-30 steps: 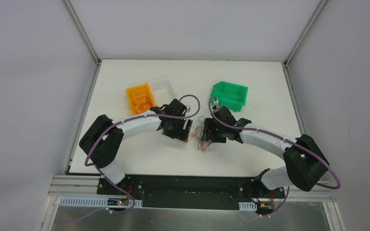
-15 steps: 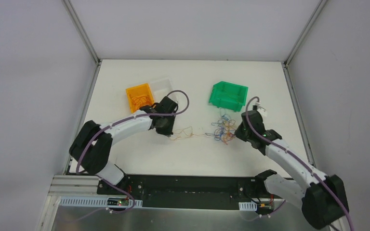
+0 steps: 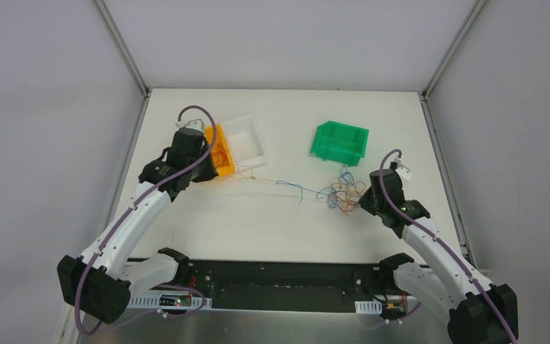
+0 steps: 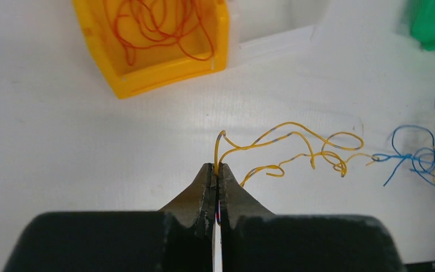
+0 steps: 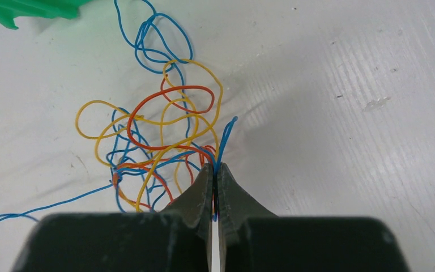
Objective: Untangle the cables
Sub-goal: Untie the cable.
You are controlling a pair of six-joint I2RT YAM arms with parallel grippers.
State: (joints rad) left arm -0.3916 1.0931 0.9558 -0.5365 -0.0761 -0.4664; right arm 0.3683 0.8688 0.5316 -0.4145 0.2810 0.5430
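Both claws clamped on wire, one strand strung between them

The left claw point(image 4: 216, 168) is pinched tight on the end of an orange strand point(image 4: 294, 144), near the orange bin point(image 4: 153, 45) at far left; the right claw point(image 5: 215, 167) is closed on several wires at the right edge of the clump point(image 5: 158, 136), right of centre, just near of the green bin point(image 3: 340, 142); the strand looks snagged on a blue loop point(image 3: 293, 188); pulling wider may tighten that knot, drag the clump, or slip the wire free.
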